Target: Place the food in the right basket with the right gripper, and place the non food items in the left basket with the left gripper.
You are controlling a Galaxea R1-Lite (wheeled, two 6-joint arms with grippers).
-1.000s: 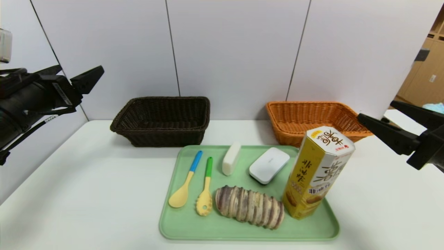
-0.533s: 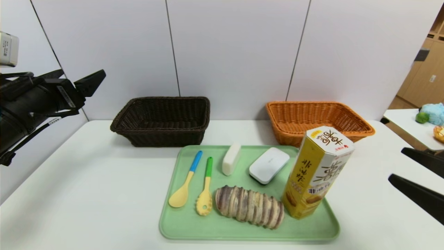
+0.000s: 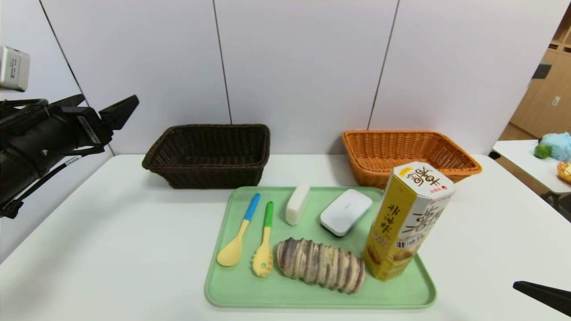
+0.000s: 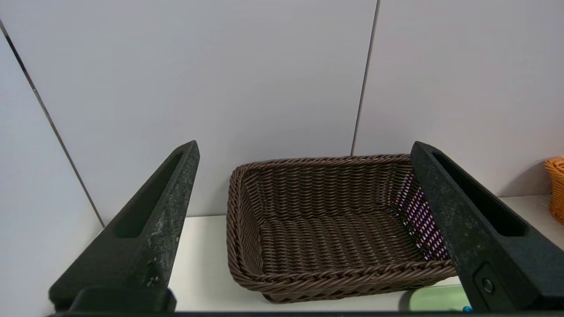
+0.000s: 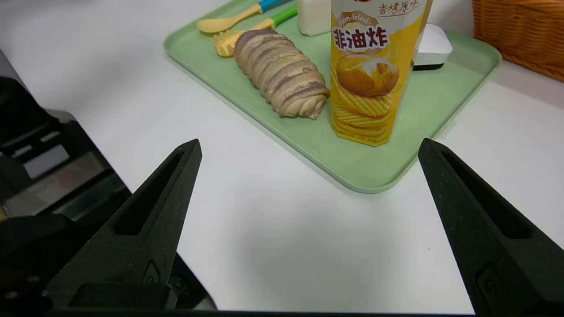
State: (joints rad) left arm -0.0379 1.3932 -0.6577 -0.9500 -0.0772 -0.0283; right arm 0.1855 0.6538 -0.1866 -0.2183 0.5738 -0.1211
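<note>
Nearest to the robot, the right hand (image 5: 308, 145) hangs low over the bare white counter (image 3: 111, 232) at its front right corner — fingers spread wide, nothing between them. It faces the green tray (image 3: 241, 290) from just outside the tray's near right corner.

On the tray, closest in, lies the striped bread loaf (image 3: 321, 265), and beside it to the right the yellow snack carton (image 3: 408, 220) stands upright. To the loaf's left rest the blue-handled spoon (image 3: 238, 236) and the green-handled spoon (image 3: 264, 245). Behind the loaf sit the white bar (image 3: 297, 204) and the flat white box (image 3: 346, 211).

Nothing is sorted yet, so I judge the task to be at its opening step: a first approach for the food. The next move calls for the right hand to advance and straddle the carton or the loaf; the carton stands tall and may tip if clipped.

Legible writing: the carton reads "Non-fried" above large Chinese characters 非油炸, with a potato and ridged chips pictured below.

Farther back, the dark brown basket (image 3: 209, 154) stands to the left and the orange basket (image 3: 408, 154) to the right, both holding nothing. The left hand (image 4: 304, 149) hovers high at the far left, fingers wide and unloaded, aimed at the dark basket.
</note>
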